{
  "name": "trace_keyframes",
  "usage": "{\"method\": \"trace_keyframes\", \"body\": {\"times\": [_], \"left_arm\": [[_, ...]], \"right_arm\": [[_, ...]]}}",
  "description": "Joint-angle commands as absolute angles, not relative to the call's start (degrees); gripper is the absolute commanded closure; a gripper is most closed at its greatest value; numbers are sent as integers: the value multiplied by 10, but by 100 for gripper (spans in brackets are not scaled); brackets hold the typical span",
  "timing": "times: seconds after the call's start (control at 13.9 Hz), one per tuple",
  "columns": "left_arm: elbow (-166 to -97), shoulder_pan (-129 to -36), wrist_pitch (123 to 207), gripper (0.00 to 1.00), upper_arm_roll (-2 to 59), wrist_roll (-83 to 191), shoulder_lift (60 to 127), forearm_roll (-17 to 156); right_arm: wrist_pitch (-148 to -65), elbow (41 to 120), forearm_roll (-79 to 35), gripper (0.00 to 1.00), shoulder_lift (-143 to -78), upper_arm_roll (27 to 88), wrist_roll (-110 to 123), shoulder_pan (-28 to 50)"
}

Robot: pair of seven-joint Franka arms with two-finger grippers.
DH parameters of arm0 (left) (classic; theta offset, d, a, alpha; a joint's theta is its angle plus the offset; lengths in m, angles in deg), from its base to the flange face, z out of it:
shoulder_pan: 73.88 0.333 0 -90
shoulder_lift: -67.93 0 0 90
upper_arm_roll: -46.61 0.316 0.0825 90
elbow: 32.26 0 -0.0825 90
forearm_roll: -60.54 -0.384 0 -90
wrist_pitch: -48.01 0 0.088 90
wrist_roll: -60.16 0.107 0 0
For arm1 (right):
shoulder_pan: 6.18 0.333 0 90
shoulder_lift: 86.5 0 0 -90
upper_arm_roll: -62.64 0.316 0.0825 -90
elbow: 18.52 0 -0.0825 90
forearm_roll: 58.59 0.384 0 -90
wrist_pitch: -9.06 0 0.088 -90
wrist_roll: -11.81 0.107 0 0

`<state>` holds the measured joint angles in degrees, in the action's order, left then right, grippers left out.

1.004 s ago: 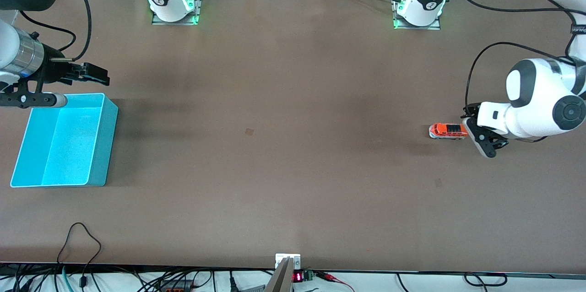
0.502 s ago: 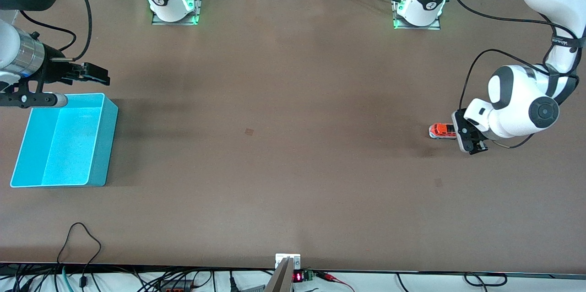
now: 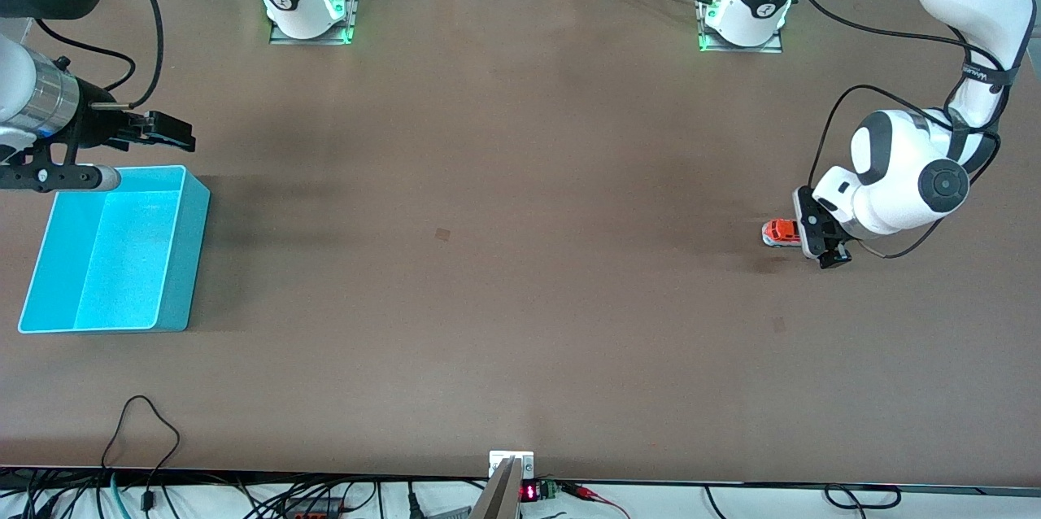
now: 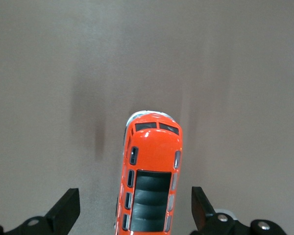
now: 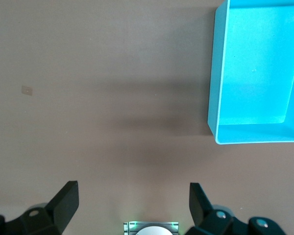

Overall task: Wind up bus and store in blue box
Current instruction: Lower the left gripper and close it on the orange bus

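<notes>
The bus (image 3: 779, 232) sits on the bench (image 3: 520, 275) at the left arm's end, well apart from the blue box (image 3: 114, 250) at the right arm's end. The left tool (image 3: 817, 233) is low over the bus's rear, fingers (image 4: 66, 210) spread apart on either side of it, not touching. The right tool (image 3: 167, 132) waits beside the box's rim, fingers apart and holding nothing.

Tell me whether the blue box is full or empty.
Empty. The front and right wrist views show only the bare floor of the box; the bus sits on the table at the left arm's end.
</notes>
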<state>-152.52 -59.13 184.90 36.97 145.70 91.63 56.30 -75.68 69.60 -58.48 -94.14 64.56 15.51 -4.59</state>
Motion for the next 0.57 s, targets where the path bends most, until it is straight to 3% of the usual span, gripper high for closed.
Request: {"method": "trace_keyframes", "body": {"times": [0.0,0.43,0.5], "left_arm": [[-1554,-575,1865,0,360,1477,900,557],[-1588,-571,1909,0,360,1480,891,553],[-1585,-571,1909,6,360,1489,892,553]], "right_arm": [[-747,694,-584,0,-939,648,149,-50],[-740,694,-584,0,-938,648,151,-50],[-740,694,-583,0,-938,648,151,-50]]}}
